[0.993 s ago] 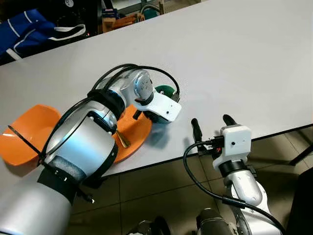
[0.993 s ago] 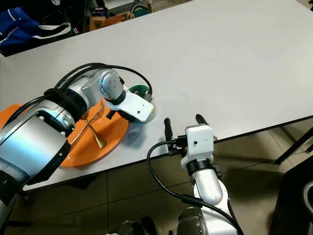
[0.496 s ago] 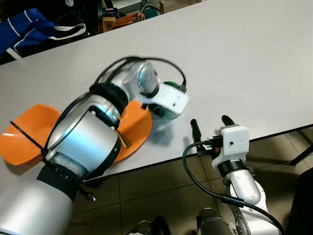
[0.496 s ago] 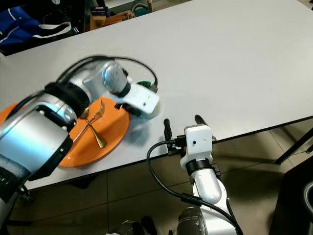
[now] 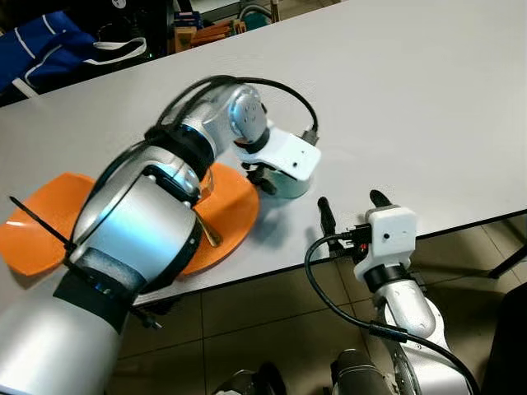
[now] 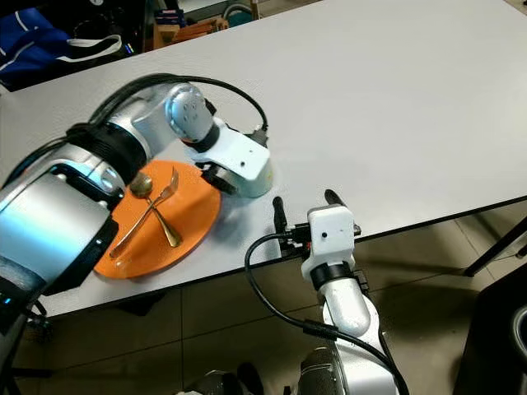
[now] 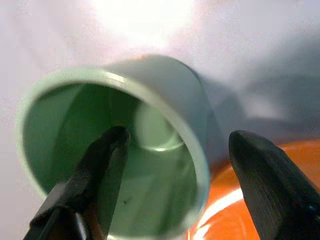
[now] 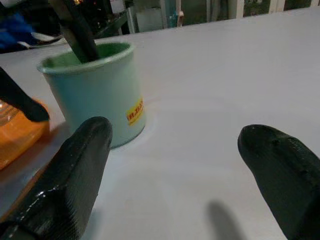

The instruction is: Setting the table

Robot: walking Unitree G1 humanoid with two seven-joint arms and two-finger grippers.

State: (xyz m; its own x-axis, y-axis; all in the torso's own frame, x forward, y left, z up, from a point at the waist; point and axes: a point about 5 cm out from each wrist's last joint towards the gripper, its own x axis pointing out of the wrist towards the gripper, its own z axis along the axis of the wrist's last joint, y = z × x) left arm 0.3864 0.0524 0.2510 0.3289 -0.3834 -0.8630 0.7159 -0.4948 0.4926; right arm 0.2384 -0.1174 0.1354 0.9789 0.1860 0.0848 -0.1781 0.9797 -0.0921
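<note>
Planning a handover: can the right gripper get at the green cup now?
Probably yes: the right gripper is open, facing the cup across bare table. But the left gripper straddles the cup's wall.

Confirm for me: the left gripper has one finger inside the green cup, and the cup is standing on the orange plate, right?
Not quite. The left gripper does have one finger inside the green cup, but the right wrist view shows the cup standing on the table, beside the orange plate.

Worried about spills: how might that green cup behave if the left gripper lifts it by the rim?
The green cup looks rigid and empty, so probably light. With the left gripper straddling one wall, it may swing or tilt. Its smooth surface could slip.
</note>
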